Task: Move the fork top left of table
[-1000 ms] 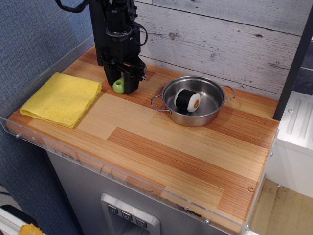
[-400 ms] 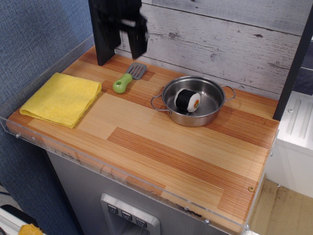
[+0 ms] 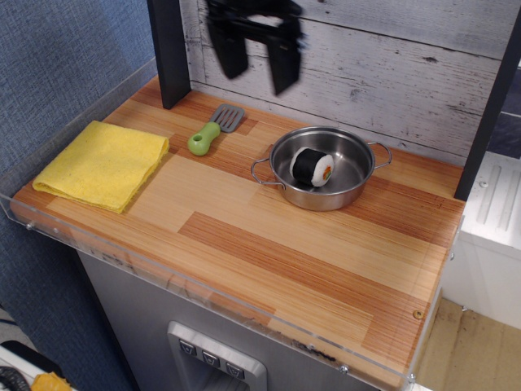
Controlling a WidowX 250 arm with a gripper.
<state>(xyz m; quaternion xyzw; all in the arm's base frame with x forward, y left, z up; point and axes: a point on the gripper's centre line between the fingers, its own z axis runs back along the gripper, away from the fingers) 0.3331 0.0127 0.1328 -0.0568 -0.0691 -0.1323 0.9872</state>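
Observation:
The fork [image 3: 213,130] lies flat on the wood-plank table [image 3: 269,244] near its back left. Its grey slotted head points to the back wall and its lime-green handle points to the front left. My gripper [image 3: 256,69] hangs high above the table in front of the back wall, up and to the right of the fork. Its two black fingers are spread wide apart and hold nothing. The picture of it is blurred.
A yellow cloth [image 3: 104,163] lies at the left edge. A steel pan [image 3: 321,169] with a sushi-roll toy [image 3: 313,167] inside stands right of the fork. A black post [image 3: 169,53] rises at the back left. A clear acrylic guard [image 3: 163,269] runs along the table edges.
The gripper was down around the fork a second ago. It let go, rose, and has moved to the right along the back wall. The fork stays on the table.

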